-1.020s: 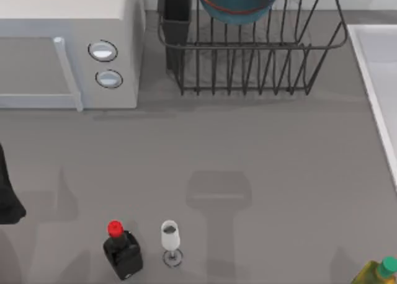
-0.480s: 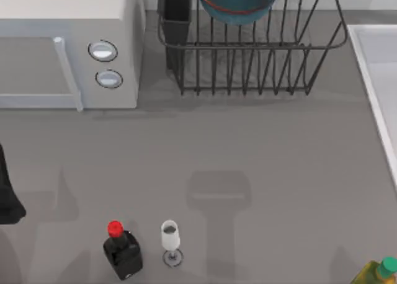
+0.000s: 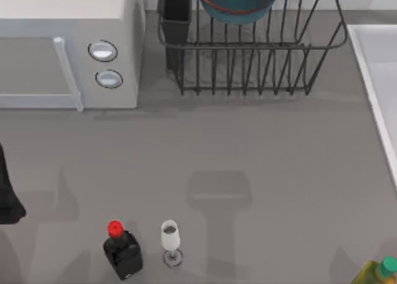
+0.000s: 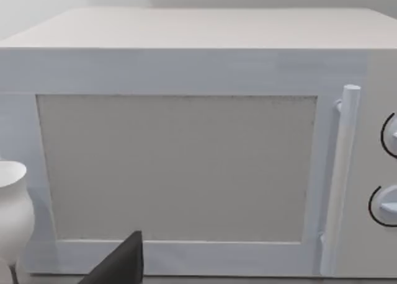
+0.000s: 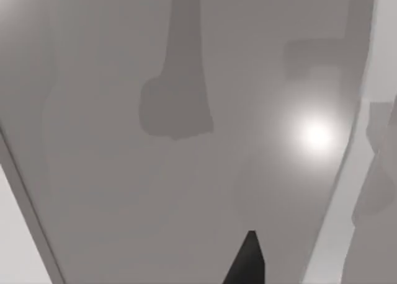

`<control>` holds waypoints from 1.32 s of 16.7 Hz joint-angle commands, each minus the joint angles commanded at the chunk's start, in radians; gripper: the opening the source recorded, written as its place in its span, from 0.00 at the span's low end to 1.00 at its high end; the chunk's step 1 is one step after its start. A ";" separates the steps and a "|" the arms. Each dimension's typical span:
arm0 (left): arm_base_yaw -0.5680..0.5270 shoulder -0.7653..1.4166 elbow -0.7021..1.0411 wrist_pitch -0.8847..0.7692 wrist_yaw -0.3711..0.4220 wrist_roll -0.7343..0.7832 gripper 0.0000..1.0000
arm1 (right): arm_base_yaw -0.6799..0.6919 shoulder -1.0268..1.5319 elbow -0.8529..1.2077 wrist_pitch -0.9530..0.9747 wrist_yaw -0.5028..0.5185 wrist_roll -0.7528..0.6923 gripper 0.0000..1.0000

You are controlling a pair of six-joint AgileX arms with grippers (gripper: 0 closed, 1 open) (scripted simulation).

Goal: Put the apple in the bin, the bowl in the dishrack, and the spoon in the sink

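The blue bowl [image 3: 239, 2] with its reddish rim sits inside the black wire dishrack [image 3: 248, 46] at the back middle of the table. The pale sink [image 3: 379, 61] runs along the right edge. The apple, the spoon and the bin are out of view. My left arm [image 3: 7, 197] is a dark shape at the table's left edge. A dark tip of my left gripper [image 4: 121, 262] points at the microwave door. My right gripper [image 5: 248, 262] hangs over a flat grey surface bounded by pale edges.
A white microwave [image 3: 68, 48] with two knobs fills the back left. A black bottle [image 3: 123, 253] with a red cap and a wine glass [image 3: 170, 237] stand near the front. A yellow-green bottle [image 3: 378, 273] is at the front right. A white vase [image 4: 12, 216] stands beside the microwave.
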 joint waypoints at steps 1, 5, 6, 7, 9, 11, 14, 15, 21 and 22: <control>0.000 0.000 0.000 0.000 0.000 0.000 1.00 | 0.000 -0.001 0.001 -0.001 0.000 0.000 0.00; 0.000 0.000 0.000 0.000 0.000 0.000 1.00 | 0.000 0.004 -0.002 0.002 0.000 0.002 0.00; 0.000 0.000 0.000 0.000 0.000 0.000 1.00 | 0.003 0.014 0.009 -0.003 0.000 0.003 0.00; 0.000 0.000 0.000 0.000 0.000 0.000 1.00 | 0.007 0.034 0.030 -0.013 0.000 0.006 0.00; 0.000 0.000 0.000 0.000 0.000 0.000 1.00 | 0.024 0.103 0.104 -0.046 0.000 0.017 0.00; 0.000 0.000 0.000 0.000 0.000 0.000 1.00 | 0.049 0.204 0.221 -0.093 0.000 0.036 0.00; 0.000 0.000 0.000 0.000 0.000 0.000 1.00 | 0.099 0.395 0.476 -0.182 0.000 0.077 0.00; 0.000 0.000 0.000 0.000 0.000 0.000 1.00 | 0.119 0.466 0.581 -0.214 0.000 0.094 0.00; 0.000 0.000 0.000 0.000 0.000 0.000 1.00 | 0.254 0.909 1.291 -0.408 0.002 0.232 0.00; 0.000 0.000 0.000 0.000 0.000 0.000 1.00 | 0.277 0.977 1.400 -0.436 0.003 0.259 0.00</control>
